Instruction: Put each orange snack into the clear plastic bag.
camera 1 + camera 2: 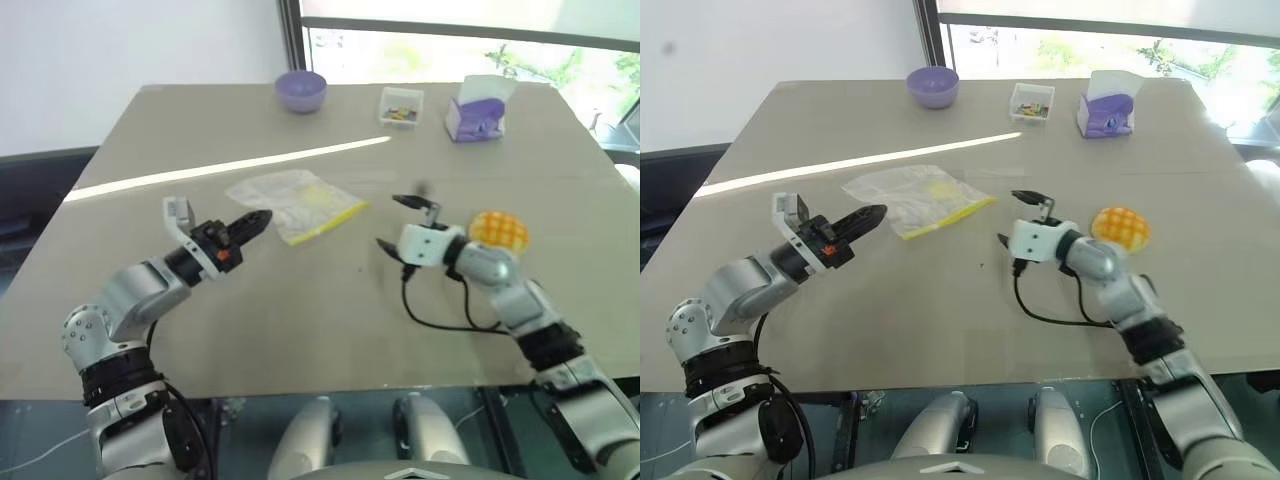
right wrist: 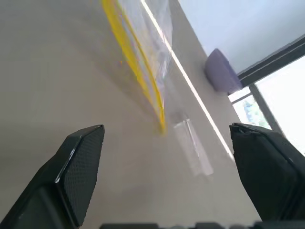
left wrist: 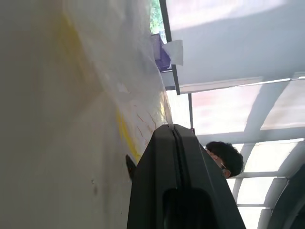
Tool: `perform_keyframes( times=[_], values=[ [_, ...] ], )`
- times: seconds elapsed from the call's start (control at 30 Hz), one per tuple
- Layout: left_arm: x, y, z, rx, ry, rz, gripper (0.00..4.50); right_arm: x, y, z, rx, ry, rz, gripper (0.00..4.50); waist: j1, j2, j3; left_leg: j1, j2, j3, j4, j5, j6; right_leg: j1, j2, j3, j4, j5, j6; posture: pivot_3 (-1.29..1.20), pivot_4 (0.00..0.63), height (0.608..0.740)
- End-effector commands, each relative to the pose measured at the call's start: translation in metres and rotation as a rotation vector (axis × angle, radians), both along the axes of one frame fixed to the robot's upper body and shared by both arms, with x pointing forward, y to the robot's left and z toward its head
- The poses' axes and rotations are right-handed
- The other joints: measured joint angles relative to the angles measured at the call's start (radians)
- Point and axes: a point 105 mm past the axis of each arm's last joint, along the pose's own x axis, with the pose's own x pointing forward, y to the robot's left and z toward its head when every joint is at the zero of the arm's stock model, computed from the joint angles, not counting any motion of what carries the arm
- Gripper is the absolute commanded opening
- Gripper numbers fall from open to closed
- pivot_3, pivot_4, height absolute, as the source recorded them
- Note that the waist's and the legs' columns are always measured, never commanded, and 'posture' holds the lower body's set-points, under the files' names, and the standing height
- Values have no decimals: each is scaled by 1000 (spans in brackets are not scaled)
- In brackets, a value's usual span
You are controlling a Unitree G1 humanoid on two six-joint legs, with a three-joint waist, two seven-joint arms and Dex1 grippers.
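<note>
Left gripper (image 1: 258, 221) clenched empty, right gripper (image 1: 399, 222) gaping toward clear plastic bag (image 1: 296, 204) at ten o'clock, risking shoving it flat while orange snack (image 1: 498, 231) is lying untouched.

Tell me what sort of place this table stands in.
Probably an office or lab room set up for testing: a plain beige table beside a big window with greenery outside, set with a purple bowl and a purple-and-white carton.

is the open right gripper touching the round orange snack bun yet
Apart. In the right eye view the right gripper reaches toward the clear plastic bag; the orange snack sits behind its wrist.
</note>
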Motion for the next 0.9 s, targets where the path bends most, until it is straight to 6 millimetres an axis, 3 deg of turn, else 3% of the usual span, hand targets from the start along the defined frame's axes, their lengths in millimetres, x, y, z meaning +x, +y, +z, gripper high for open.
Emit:
perform_keyframes(
  times=[0.03,0.27,0.37,0.63,0.9],
  values=[
    [-3,-4,17,-14,-76,19,45,9,21,8,10,-102,21,4500,-1,-1,0,0,0,0,0,0,0,0,0,0,0,0,0,0,150,740],
    [-5,-6,20,-25,-95,42,45,24,51,12,39,-170,18,4500,-6,-1,0,0,0,0,0,0,0,0,2,0,-1,0,0,0,150,740],
    [-6,-6,19,-28,-93,49,0,35,55,13,29,-205,-16,3726,-8,-1,0,0,0,0,0,0,0,0,2,1,0,0,0,0,150,740],
    [-4,-3,17,-38,-82,58,0,45,61,11,-3,-251,-23,35,-10,-1,0,0,0,0,0,0,0,0,3,1,-1,0,0,0,150,740],
    [-5,-3,15,-44,-77,61,0,47,55,15,-2,-276,-15,35,-11,-1,0,0,0,0,0,0,0,0,3,1,-1,0,0,0,150,740]
  ],
)
